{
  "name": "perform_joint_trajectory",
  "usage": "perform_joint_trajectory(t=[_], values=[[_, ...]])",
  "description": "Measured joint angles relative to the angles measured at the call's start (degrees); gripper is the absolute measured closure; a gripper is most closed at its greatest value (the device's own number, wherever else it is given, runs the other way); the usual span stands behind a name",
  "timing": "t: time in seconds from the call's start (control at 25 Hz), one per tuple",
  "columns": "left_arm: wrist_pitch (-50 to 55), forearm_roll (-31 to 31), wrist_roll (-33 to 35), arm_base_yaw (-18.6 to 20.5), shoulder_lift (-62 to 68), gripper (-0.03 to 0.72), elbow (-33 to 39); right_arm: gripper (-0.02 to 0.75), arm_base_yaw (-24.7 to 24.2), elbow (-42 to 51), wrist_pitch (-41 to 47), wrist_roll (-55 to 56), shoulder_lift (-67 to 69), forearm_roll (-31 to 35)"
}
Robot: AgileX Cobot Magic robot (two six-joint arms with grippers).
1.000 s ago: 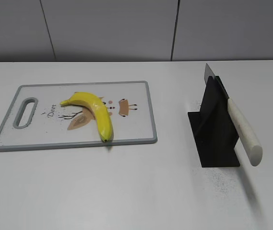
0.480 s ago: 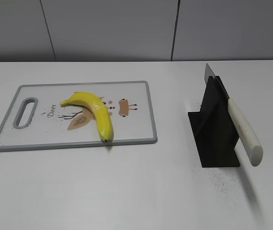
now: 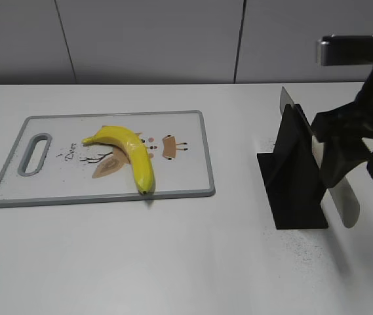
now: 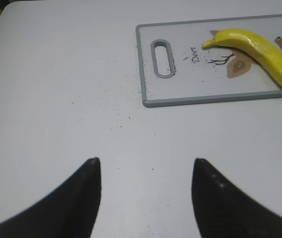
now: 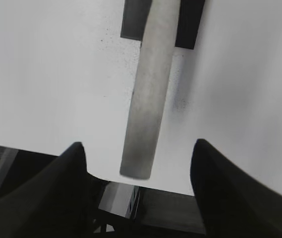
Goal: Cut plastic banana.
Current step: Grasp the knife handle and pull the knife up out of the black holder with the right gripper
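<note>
A yellow plastic banana (image 3: 134, 154) lies on the grey-rimmed cutting board (image 3: 179, 178) at the left; both also show in the left wrist view, banana (image 4: 259, 49) and board (image 4: 180, 91). A knife with a pale handle (image 3: 347, 205) rests slanted in a black stand (image 3: 294, 180), blade tip up. My right gripper (image 3: 358, 167) is open and hangs over the handle's upper part. In the right wrist view the handle (image 5: 148, 99) lies between and ahead of the open fingers (image 5: 138, 148), untouched. My left gripper (image 4: 145, 163) is open and empty above bare table, short of the board.
The white table's front edge (image 5: 145, 186) runs just under the knife handle's end in the right wrist view. Dark specks dot the table near the stand and near the board's handle slot (image 4: 162, 58). A grey wall stands behind.
My right arm has come into the exterior view from the right and now sits over the knife handle. The banana, board and knife have not moved.
</note>
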Motion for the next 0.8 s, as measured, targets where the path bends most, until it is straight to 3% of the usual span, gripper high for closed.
perform_joint_trajectory(t=[0.16,0.28,0.36,0.52,0.8], values=[[0.0,0.0,0.0,0.0,0.0,0.125,0.0,0.223,0.2,0.0,-2.4,1.9,6.1,-1.0],[0.0,0.0,0.0,0.0,0.0,0.125,0.0,0.276,0.2,0.0,-3.2,2.7,9.0,-1.1],[0.0,0.0,0.0,0.0,0.0,0.125,0.0,0.339,0.2,0.0,-3.4,3.6,9.9,-1.1],[0.0,0.0,0.0,0.0,0.0,0.125,0.0,0.548,0.2,0.0,-2.8,4.7,10.4,-1.7],[0.0,0.0,0.0,0.0,0.0,0.125,0.0,0.547,0.2,-0.3,-1.6,5.7,10.1,-0.9]])
